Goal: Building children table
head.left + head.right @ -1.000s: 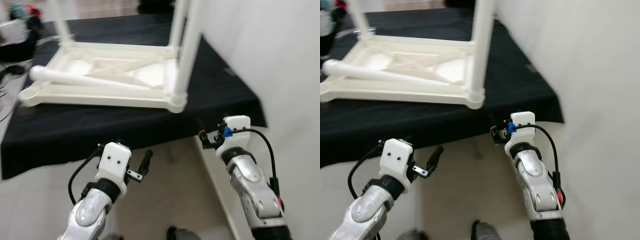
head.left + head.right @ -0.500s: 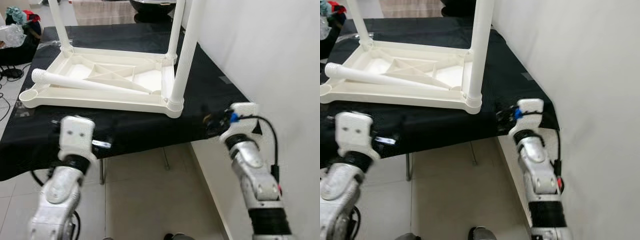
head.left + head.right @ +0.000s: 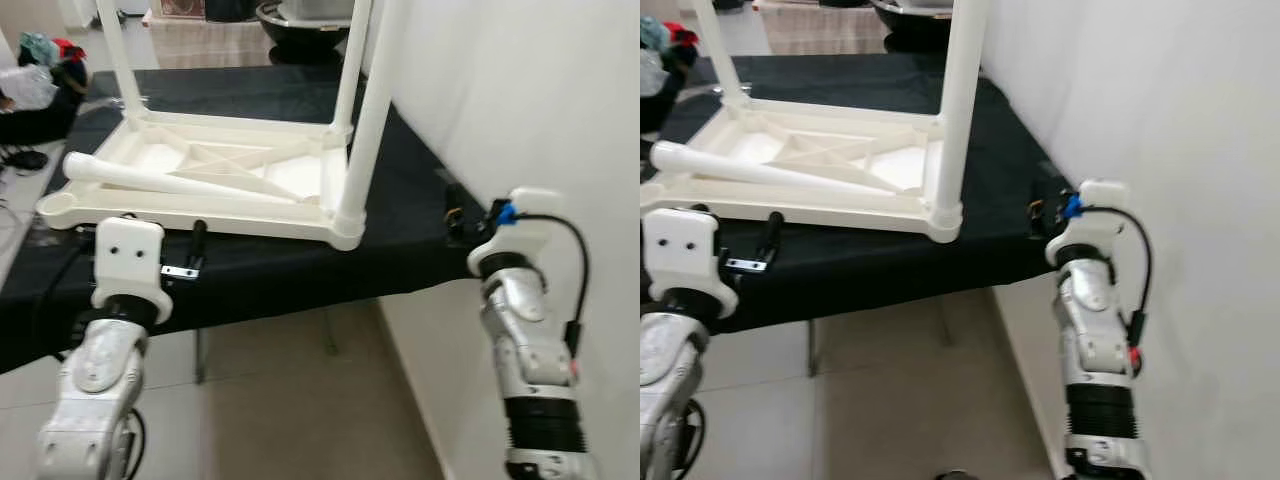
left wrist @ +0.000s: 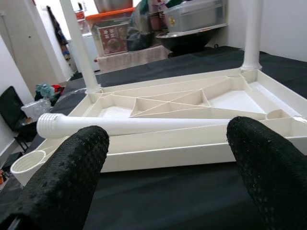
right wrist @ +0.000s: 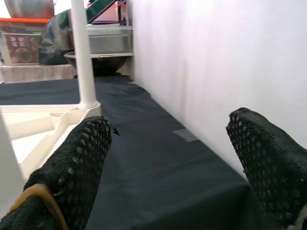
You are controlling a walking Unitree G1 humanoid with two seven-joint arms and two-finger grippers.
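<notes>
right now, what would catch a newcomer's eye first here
A white plastic table lies upside down on a black-covered bench, three legs screwed in and standing up. A loose leg lies across its underside, and the near-left socket is empty. The left gripper and right gripper hover open at the bench's front edge.

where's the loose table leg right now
The loose leg lies on its side across the upturned white tabletop, toward the robot's left, just beyond the open left gripper.

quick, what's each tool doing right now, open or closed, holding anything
Left tool: open, holding nothing, raised at the near edge of the upside-down white table.
Right tool: open, holding nothing, at the black-covered surface's corner by the wall.
</notes>
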